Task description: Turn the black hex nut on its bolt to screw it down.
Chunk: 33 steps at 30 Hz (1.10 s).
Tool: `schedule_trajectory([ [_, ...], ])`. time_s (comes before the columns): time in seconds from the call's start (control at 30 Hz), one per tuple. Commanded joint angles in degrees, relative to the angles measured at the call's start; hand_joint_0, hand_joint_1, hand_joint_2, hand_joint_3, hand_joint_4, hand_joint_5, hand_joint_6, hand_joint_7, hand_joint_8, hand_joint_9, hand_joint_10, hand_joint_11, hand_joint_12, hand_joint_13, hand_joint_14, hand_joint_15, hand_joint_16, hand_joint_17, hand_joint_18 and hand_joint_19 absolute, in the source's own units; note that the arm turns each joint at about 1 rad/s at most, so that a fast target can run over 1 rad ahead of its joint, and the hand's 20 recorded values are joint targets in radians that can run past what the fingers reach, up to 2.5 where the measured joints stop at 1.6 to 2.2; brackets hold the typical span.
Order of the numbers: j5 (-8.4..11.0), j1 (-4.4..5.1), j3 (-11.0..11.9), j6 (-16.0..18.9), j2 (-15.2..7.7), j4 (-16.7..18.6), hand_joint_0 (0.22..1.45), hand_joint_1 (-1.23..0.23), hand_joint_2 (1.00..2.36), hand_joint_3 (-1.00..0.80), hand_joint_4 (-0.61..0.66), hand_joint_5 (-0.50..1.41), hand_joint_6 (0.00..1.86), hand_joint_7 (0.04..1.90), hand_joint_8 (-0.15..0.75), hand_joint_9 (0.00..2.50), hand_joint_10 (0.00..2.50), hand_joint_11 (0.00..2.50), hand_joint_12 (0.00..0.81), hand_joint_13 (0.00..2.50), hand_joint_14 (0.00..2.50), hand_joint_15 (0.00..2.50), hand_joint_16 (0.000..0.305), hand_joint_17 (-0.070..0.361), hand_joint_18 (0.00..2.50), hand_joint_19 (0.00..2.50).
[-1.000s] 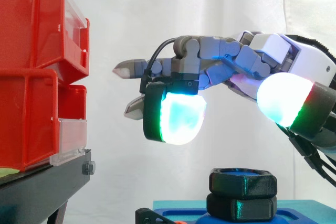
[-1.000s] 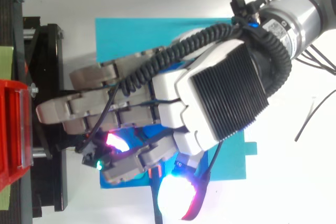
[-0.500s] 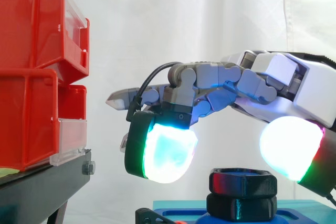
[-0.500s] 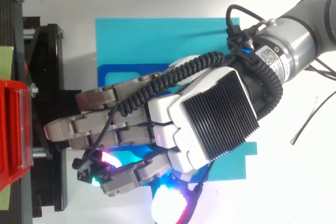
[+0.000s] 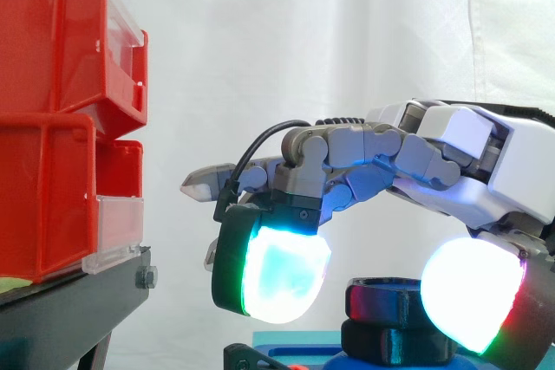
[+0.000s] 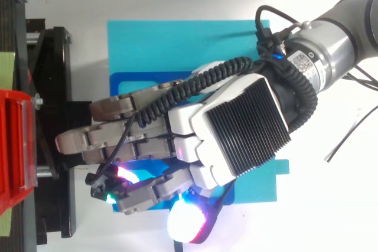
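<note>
The hand hovers just above the nut, fingers loosely spread and empty; next it likely needs to lower and pinch it.

No legible text or numbers, small white label on the arm's wrist, print too small to read

Grey-white hand, ribbed black back, perhaps cyan-white pads
</note>
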Motion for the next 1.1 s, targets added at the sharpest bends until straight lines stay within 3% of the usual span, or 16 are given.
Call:
schedule_trajectory([
  [0.0,-0.17,-0.21,-0.09,0.0,0.0,-0.06,0.46,-0.3,1.0,-0.5,0.22,-0.07,0.5,1.27,0.193,0.78,0.0,0.0,0.349,0.49,0.0,0.0,0.052,0.118,0.57,0.56],
  [0.27,-1.66,-0.83,-0.09,-0.09,0.0,-0.59,0.46,-0.26,1.0,-0.5,0.21,-0.05,0.5,1.38,0.19,0.78,0.0,0.01,0.347,0.49,0.0,0.0,0.052,0.118,0.57,0.57],
  [0.67,-1.75,-1.18,-0.09,-0.18,0.0,-1.38,0.46,-0.2,1.0,-0.5,0.2,-0.03,0.5,1.61,0.191,0.78,0.0,0.0,0.345,0.5,0.0,0.0,0.052,0.118,0.58,0.57],
  [1.07,-2.01,-1.71,-0.09,-0.18,0.0,-1.03,0.46,-0.18,1.0,-0.5,0.18,-0.04,0.61,1.51,0.196,0.81,0.0,0.0,0.346,0.51,0.0,0.0,0.052,0.117,0.58,0.57],
])
